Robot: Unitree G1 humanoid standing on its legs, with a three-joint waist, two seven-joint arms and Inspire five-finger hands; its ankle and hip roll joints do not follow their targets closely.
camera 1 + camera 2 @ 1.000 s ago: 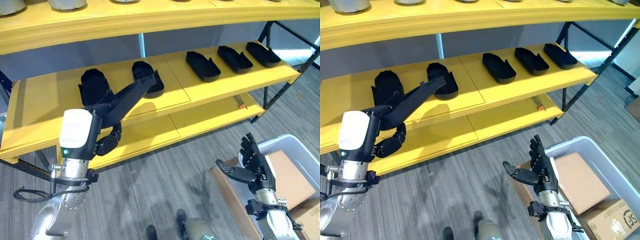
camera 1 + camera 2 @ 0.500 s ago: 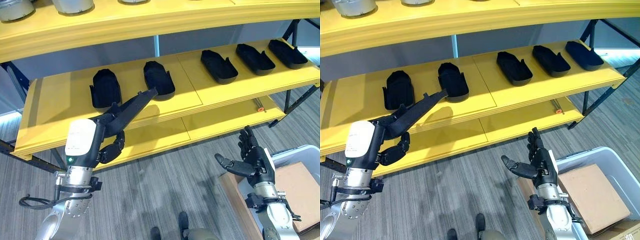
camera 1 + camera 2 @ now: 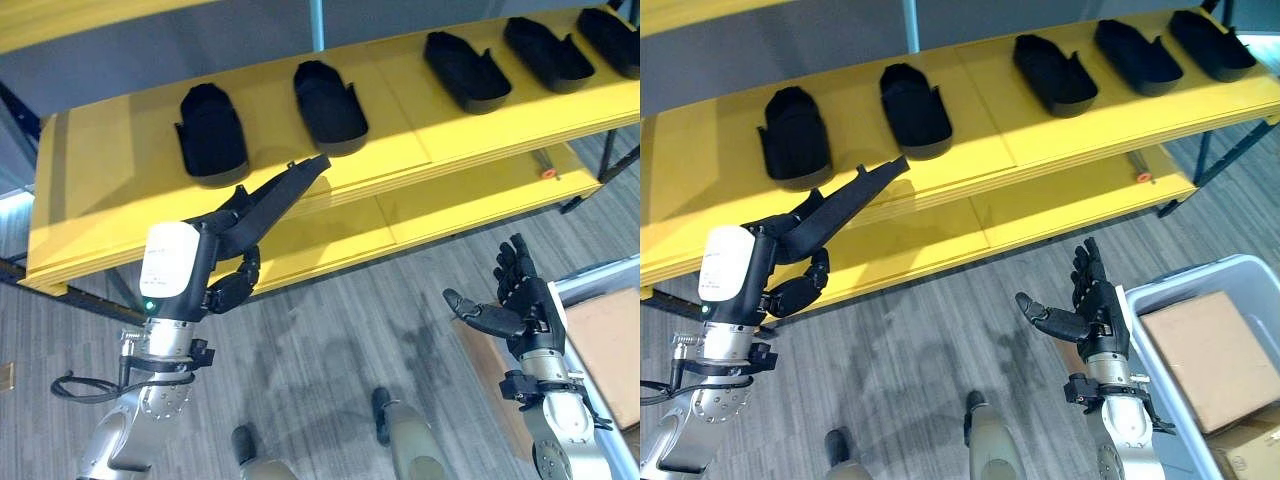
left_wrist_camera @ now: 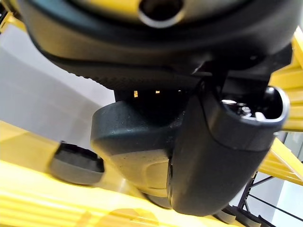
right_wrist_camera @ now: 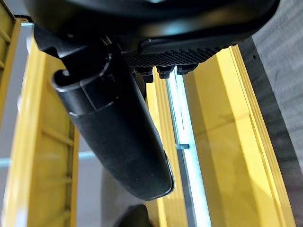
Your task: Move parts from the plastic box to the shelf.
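Part (image 3: pixel 272 197) in left hand (image 3: pixel 222 268), half-hidden.

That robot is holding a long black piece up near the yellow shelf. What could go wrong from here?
The left hand grips the black part at one end only, so it might slip or tip. Its far tip sits near the shelf edge and could catch there. It could also bump the parts already on the shelf.

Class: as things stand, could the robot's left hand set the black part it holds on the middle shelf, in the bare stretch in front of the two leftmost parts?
Probably not. The left hand holds the black part with its tip over the middle shelf edge, but that bare yellow stretch is too narrow for the part.
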